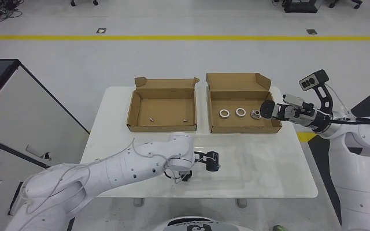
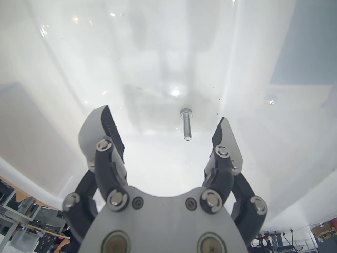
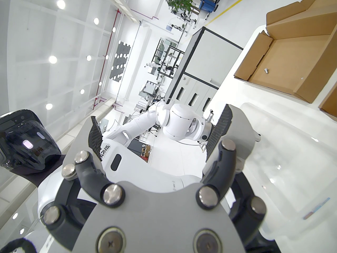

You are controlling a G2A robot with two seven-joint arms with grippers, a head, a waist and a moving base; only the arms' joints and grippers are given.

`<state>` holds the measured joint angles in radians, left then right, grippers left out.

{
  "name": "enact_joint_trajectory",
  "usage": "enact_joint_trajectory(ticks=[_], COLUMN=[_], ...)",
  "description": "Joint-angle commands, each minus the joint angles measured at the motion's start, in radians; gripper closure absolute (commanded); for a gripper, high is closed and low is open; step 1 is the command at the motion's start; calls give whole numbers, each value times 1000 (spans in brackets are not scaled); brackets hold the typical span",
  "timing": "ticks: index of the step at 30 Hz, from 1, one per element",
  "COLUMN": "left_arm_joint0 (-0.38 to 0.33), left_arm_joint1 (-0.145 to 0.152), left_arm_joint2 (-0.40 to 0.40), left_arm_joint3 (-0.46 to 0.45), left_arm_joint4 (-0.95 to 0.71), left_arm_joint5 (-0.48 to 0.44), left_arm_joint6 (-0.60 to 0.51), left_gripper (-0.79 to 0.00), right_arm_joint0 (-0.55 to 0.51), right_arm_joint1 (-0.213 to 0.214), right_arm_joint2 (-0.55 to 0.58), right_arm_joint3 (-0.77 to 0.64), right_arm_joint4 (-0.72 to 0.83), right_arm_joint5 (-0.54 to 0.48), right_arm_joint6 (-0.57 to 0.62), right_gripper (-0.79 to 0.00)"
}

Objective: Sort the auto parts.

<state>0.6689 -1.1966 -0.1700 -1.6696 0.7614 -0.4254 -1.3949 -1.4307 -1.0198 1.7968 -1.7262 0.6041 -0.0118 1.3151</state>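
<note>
Seen from above, a white table carries two open cardboard boxes, side by side along its far half. On the floor of the left box two small bolts are lying well apart, near its front wall. In the right box two pale rings and a darker round part are lined up in a row. The right gripper is held at that box's right wall, just beside the darker round part. The left gripper is held over the near part of the table, in front of the boxes.

In the left wrist view, the left gripper's jaws are spread wide and nothing is gripped. A loose bolt of silver metal is lying flat on the table between the two fingertips, touched by neither and nearer to one of them. Its hexagonal head is turned away from the gripper.

In the right wrist view, the right gripper's jaws are likewise spread wide, with nothing between them. Beyond it, the left box is seen across the table, with one small bolt on its floor.
</note>
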Motion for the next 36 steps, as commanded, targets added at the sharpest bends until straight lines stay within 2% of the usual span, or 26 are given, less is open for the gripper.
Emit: enact_joint_trajectory(ticks=[1,10,14,28,29,31,36], left_arm_joint0=[2,8,10,11,12,13,15], left_arm_joint1=[-1,-4,-3,11,12,12,11], left_arm_joint2=[0,0,0,0,0,0,0], left_arm_joint3=[1,5,2,-16,-16,-14,-9], left_arm_joint4=[0,1,3,4,4,4,3], left_arm_joint5=[1,4,7,32,31,30,25], left_arm_joint6=[-1,-4,-7,-32,-32,-30,-25], left_gripper=[-597,-539,-545,-483,-474,-391,-323], right_arm_joint0=[0,0,0,0,0,0,0], right_arm_joint1=[0,0,0,0,0,0,0], right_arm_joint2=[0,0,0,0,0,0,0], right_arm_joint3=[0,0,0,0,0,0,0], right_arm_joint4=[0,0,0,0,0,0,0], right_arm_joint5=[0,0,0,0,0,0,0], right_arm_joint6=[0,0,0,0,0,0,0], right_gripper=[-785,-785,-785,-785,-785,-785,-785])
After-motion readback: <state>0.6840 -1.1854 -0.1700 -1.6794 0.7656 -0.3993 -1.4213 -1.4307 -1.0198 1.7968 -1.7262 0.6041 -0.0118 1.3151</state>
